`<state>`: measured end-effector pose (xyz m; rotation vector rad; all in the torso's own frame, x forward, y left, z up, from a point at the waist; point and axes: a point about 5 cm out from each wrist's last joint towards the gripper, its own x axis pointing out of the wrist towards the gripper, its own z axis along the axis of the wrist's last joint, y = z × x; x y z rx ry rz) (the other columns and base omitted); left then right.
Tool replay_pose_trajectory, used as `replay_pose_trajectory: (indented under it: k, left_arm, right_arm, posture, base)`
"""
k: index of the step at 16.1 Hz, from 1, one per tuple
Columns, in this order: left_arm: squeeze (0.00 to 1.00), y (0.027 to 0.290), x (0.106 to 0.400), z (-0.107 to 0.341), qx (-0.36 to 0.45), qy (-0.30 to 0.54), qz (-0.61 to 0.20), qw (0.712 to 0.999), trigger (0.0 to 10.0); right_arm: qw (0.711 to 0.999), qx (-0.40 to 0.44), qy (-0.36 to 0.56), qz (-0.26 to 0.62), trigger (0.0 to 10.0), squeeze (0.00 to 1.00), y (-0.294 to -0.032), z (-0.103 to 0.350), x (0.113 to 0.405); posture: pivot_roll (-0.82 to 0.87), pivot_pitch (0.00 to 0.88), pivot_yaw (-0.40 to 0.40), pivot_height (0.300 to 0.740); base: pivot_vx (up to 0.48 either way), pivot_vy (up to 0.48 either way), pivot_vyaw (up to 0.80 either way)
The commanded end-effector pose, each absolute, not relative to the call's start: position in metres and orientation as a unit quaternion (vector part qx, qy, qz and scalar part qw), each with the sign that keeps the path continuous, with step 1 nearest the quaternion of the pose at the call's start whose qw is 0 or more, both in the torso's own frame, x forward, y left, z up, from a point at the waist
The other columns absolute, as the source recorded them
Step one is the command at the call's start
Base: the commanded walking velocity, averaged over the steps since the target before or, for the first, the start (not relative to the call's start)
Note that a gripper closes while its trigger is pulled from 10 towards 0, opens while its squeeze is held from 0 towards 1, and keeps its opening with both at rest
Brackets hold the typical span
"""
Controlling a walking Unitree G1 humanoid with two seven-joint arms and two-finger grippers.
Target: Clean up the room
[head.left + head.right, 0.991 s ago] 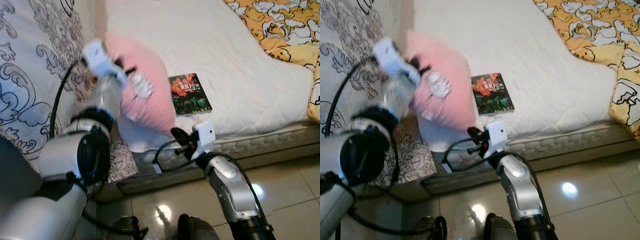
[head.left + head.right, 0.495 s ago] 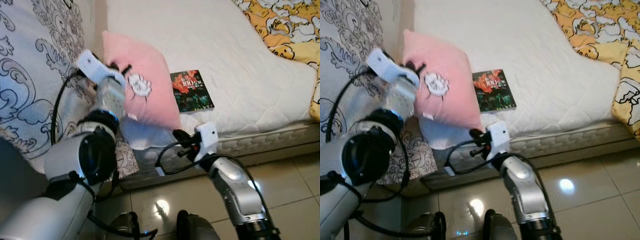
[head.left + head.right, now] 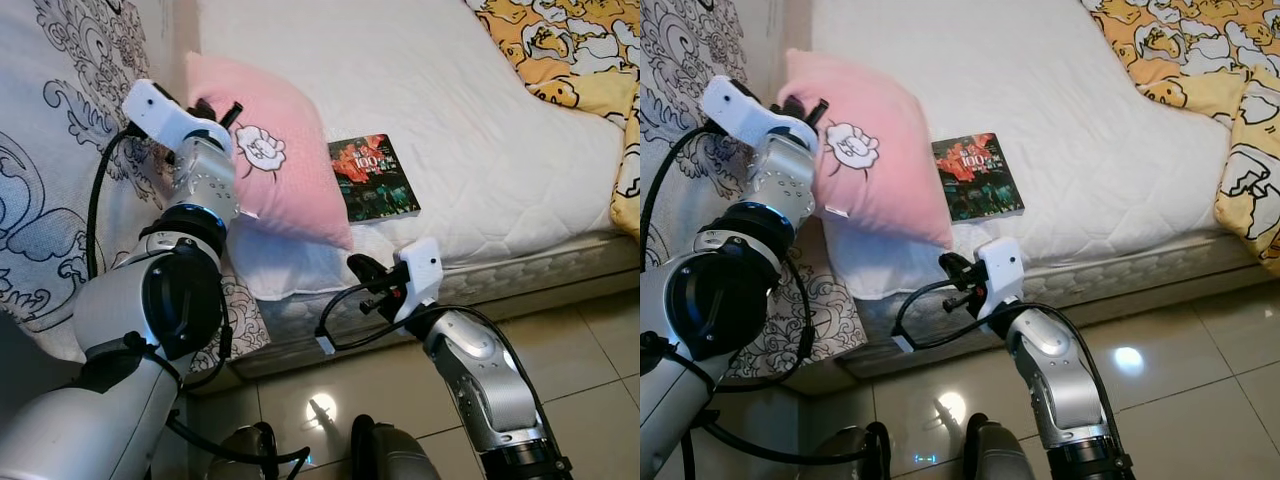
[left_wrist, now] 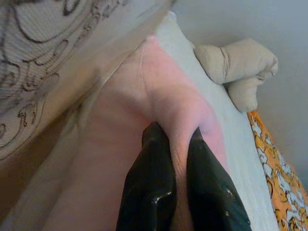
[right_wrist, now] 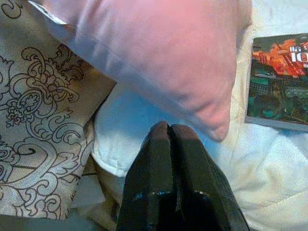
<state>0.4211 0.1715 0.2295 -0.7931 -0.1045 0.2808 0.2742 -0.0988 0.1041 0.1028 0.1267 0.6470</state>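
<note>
The right gripper [image 5: 169,132] is waiting by the bed [image 3: 480,170] edge, fingers pressed together. The left gripper [image 4: 179,144] is pinching the pillow [image 3: 285,160] near the book [image 3: 372,178]. That thin fold might be slipping out.

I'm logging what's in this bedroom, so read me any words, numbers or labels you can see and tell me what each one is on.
"100": large white number on the cover of the book lying on the bed beside the pink pillow.
The smaller characters around that number on the cover are too small and blurred to read.
The small white tag on the pillow's edge: nothing legible.
The pillow's white patch is a drawing, not text.
</note>
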Motion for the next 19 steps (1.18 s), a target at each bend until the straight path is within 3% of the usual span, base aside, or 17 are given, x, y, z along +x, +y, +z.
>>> replay_pose_trajectory:
  k: [1,4,10,14,15,16,17,19]
  left_arm:
    - [0.00,0.188,0.420,0.249,-0.391,-0.104,0.155,0.901,10.0]
    - [0.00,0.203,0.417,0.242,-0.394,-0.107,0.186,0.894,10.0]
    - [0.00,0.208,0.405,0.185,-0.316,-0.020,0.221,0.922,10.0]
    - [0.00,0.214,0.407,0.197,-0.266,-0.030,0.201,0.942,10.0]
    - [0.12,0.213,0.409,0.204,-0.240,-0.038,0.187,0.952,10.0]
    - [0.68,0.213,0.410,0.205,-0.233,-0.038,0.181,0.955,10.0]
    - [1.00,0.212,0.412,0.211,-0.202,-0.042,0.160,0.965,10.0]
    - [1.00,0.212,0.414,0.221,-0.163,-0.050,0.139,0.975,10.0]
  right_arm:
    - [0.944,0.052,0.064,0.319,10.0,0.00,-0.101,0.104,0.272]
    - [0.943,0.049,0.066,0.321,10.0,0.00,-0.102,0.105,0.271]
    - [0.940,0.048,0.076,0.328,10.0,0.00,-0.099,0.100,0.271]
    - [0.940,0.045,0.079,0.329,10.0,0.00,-0.100,0.099,0.272]
    - [0.940,0.045,0.080,0.330,10.0,0.00,-0.100,0.098,0.273]
    - [0.939,0.046,0.081,0.330,10.0,0.00,-0.099,0.098,0.272]
    - [0.939,0.049,0.080,0.330,10.0,0.00,-0.098,0.099,0.272]
    - [0.939,0.054,0.081,0.330,10.0,0.00,-0.097,0.098,0.271]
  posture:
    - [-0.22,0.234,-0.010,0.740]
    - [-0.22,0.233,-0.015,0.740]
    - [-0.21,0.225,-0.018,0.740]
    - [-0.20,0.214,-0.024,0.740]
    - [-0.20,0.212,-0.027,0.740]
    - [-0.20,0.211,-0.032,0.740]
    - [-0.20,0.210,-0.033,0.740]
    - [-0.19,0.207,-0.040,0.740]
  base:
    - [0.000,0.000,0.00]
    - [0.000,0.000,0.00]
    - [0.000,0.000,0.00]
    - [0.000,0.000,0.00]
    - [0.000,0.000,0.00]
    - [0.000,0.000,0.00]
    - [0.000,0.000,0.00]
    - [0.000,0.000,0.00]
